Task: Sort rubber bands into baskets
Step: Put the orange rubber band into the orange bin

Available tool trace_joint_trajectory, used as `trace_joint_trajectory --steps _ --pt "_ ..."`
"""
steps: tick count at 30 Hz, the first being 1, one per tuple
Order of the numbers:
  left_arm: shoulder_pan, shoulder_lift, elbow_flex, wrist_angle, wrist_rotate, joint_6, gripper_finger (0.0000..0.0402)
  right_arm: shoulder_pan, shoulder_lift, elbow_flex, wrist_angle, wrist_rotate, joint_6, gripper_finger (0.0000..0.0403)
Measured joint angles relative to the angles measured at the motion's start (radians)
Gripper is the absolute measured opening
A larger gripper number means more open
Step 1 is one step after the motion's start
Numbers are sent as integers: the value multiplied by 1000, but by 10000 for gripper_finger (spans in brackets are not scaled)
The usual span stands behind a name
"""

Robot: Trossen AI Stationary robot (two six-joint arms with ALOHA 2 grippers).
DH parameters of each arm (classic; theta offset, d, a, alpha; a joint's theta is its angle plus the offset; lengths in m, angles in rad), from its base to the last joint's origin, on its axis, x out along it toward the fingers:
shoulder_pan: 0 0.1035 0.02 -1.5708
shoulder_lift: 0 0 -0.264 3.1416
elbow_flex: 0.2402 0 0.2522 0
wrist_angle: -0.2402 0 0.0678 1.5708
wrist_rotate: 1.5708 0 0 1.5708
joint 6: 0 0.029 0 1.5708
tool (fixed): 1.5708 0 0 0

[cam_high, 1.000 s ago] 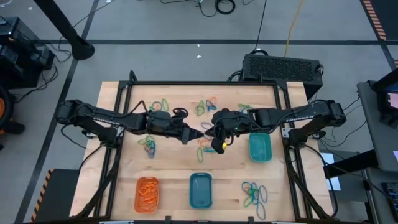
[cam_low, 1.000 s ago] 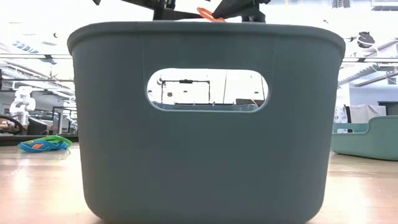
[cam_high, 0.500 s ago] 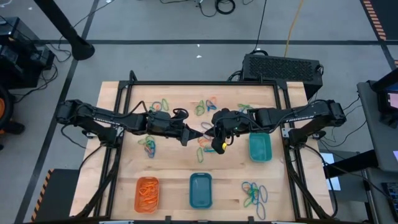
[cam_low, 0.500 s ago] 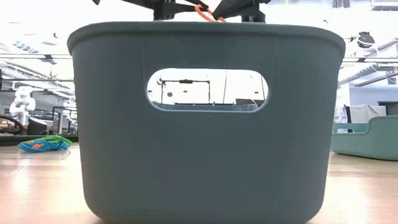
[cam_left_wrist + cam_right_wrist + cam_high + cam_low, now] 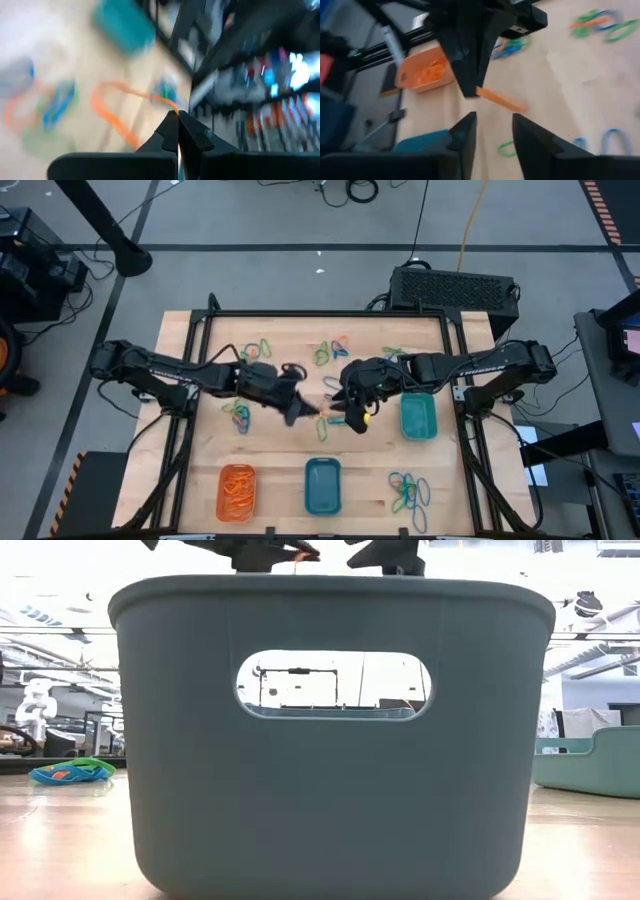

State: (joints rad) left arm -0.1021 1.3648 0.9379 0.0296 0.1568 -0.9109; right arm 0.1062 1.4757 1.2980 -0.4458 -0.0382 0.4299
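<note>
Behind the blue rounded-rectangular plastic basket (image 5: pixel 322 486), above the wooden table (image 5: pixel 280 450): left gripper (image 5: pixel 305 412) pinched shut on a thin orange rubber band (image 5: pixel 120 112); just beside, right gripper (image 5: pixel 347 410), fingers parted, holding nothing.

Two dark, near-black arms are seen, each built of jointed segments w/ white lettering along the forearm, illegible. Black cables are looped over the left arm's wrist housing. Left gripper (image 5: pixel 305 412) ends in slim, tapered black fingers (image 5: pixel 167 132). Right gripper (image 5: pixel 338 408) has broader, flat black fingers (image 5: pixel 466 134); a yellow spot shows beside its wrist.
</note>
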Motion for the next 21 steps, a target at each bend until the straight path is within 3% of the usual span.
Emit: trace_joint_trajectory --steps 3,6,11,21 --pt "-47 -12 2 -145 99 -27 2 0 0 0 -12 -74 0 144" --pt "-122 -16 0 -332 178 -56 2 1 0 0 -38 -81 -1 161" --pt "-275 -18 0 -571 202 -165 1 0 0 0 -59 -66 -23 176" --pt "-535 -5 0 -615 187 -540 1 0 0 0 -52 -64 -117 178"
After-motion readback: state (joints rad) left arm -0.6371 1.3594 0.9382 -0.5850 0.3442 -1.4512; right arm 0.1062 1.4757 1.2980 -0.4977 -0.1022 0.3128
